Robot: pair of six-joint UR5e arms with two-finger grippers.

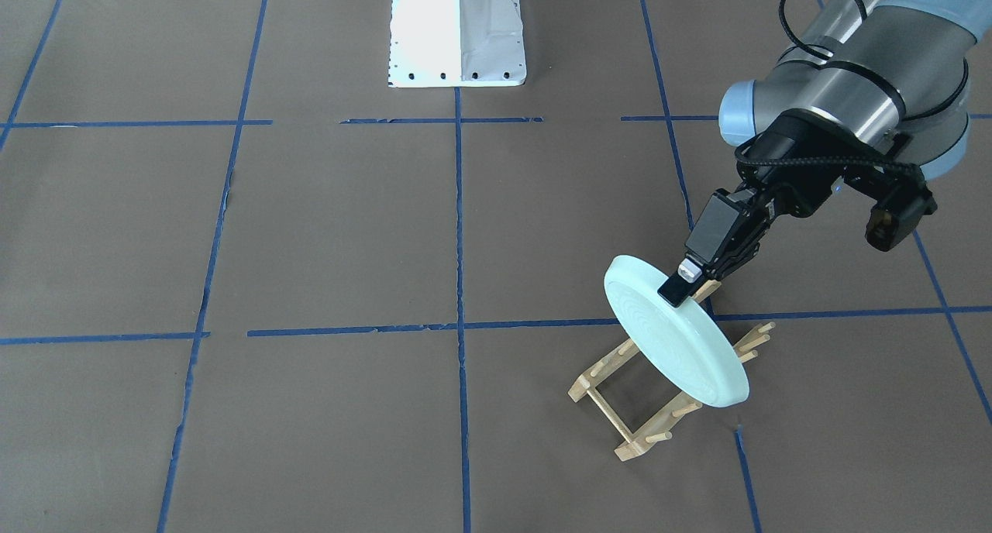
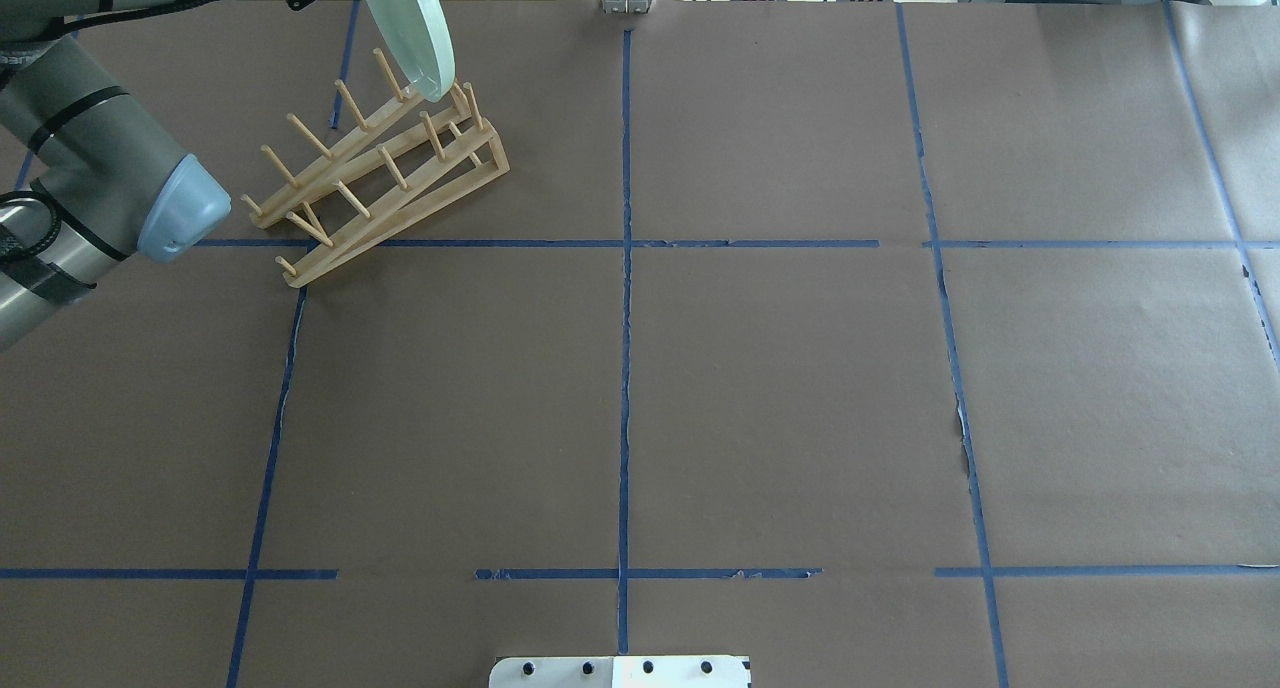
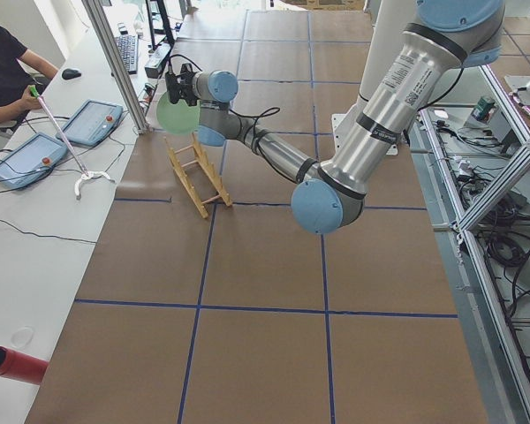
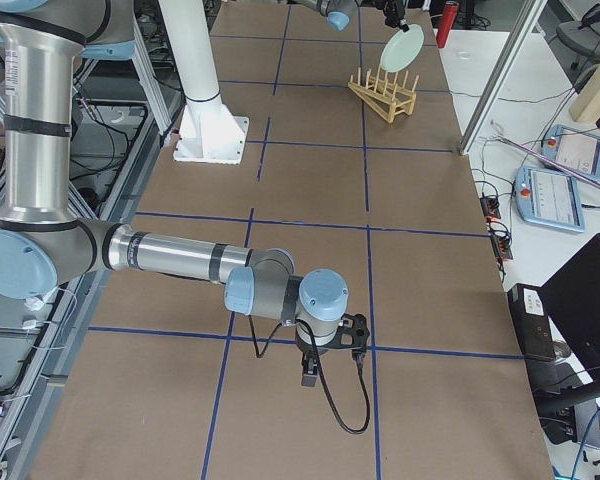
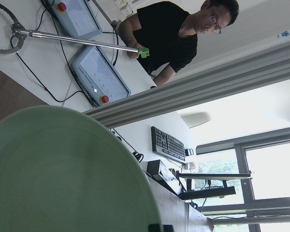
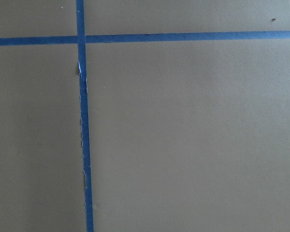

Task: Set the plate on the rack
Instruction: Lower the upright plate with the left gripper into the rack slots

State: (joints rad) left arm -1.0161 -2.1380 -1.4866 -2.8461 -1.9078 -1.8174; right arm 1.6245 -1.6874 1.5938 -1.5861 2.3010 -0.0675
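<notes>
My left gripper (image 1: 682,285) is shut on the upper rim of the pale mint-green plate (image 1: 674,339). It holds the plate on edge and tilted, over the light-wood rack (image 1: 620,409). In the overhead view the plate's (image 2: 410,28) lower edge is among the peg tips at the far end of the rack (image 2: 380,178); I cannot tell if they touch. The plate fills the lower left of the left wrist view (image 5: 63,174). My right gripper (image 4: 330,350) hangs low over bare brown table far from the rack; I cannot tell if it is open or shut.
The white robot base (image 1: 457,33) stands at the table's middle near edge. Blue tape lines grid the brown table. An aluminium post (image 3: 115,62), teach pendants and a seated operator (image 3: 4,62) are beyond the table's far edge next to the rack. A red cylinder (image 3: 13,364) lies there too.
</notes>
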